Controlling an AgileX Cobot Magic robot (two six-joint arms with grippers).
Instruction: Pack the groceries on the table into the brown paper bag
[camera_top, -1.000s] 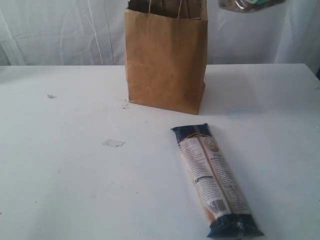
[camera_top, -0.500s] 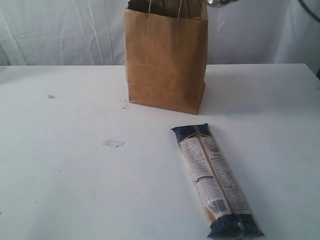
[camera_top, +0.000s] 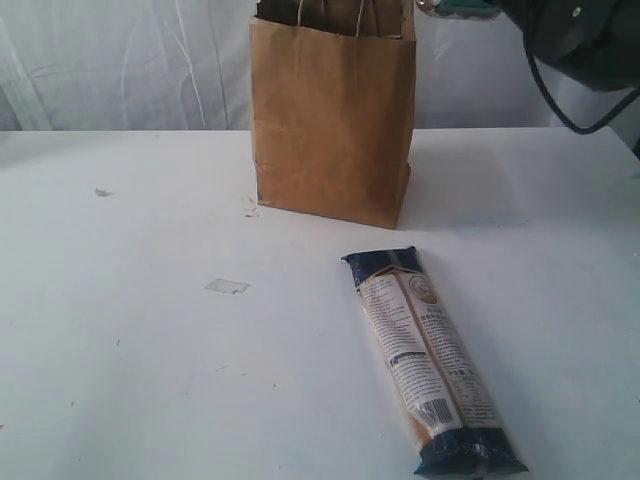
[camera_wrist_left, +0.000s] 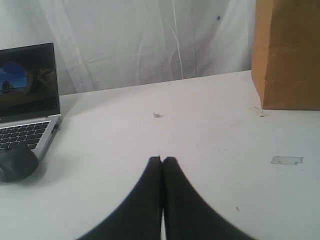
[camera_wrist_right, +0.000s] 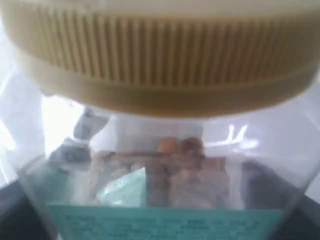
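One grocery is in my grasp and one lies in plain sight on the table (camera_top: 150, 330). My right gripper (camera_top: 468, 6) is clamped across the body of the gold-lidded clear jar (camera_wrist_right: 160, 170), whose ribbed lid (camera_wrist_right: 165, 55) fills most of the right wrist view. From the exterior view only a sliver of the jar shows at the top edge, above rim height and just beside the upper right corner of the brown paper bag (camera_top: 330, 120). My left gripper (camera_wrist_left: 162, 162) is closed on nothing, high over bare table and well apart from the bag, with a laptop (camera_wrist_left: 27, 95) and a mouse (camera_wrist_left: 15, 162) off to its side. The long pasta packet (camera_top: 430, 360) lies flat in front of the bag, a little to its right. I judge the step in hand to be the drop-off. To do it well I should carry the jar sideways until it sits over the middle of the bag's mouth, clear of the thin handles (camera_top: 340, 15), then lower it well inside before I loosen my grip. A release from rim height could crack the jar or topple the bag, and a brush against the paper edge could fold it in. I cannot see into the bag, so I should go down slowly.
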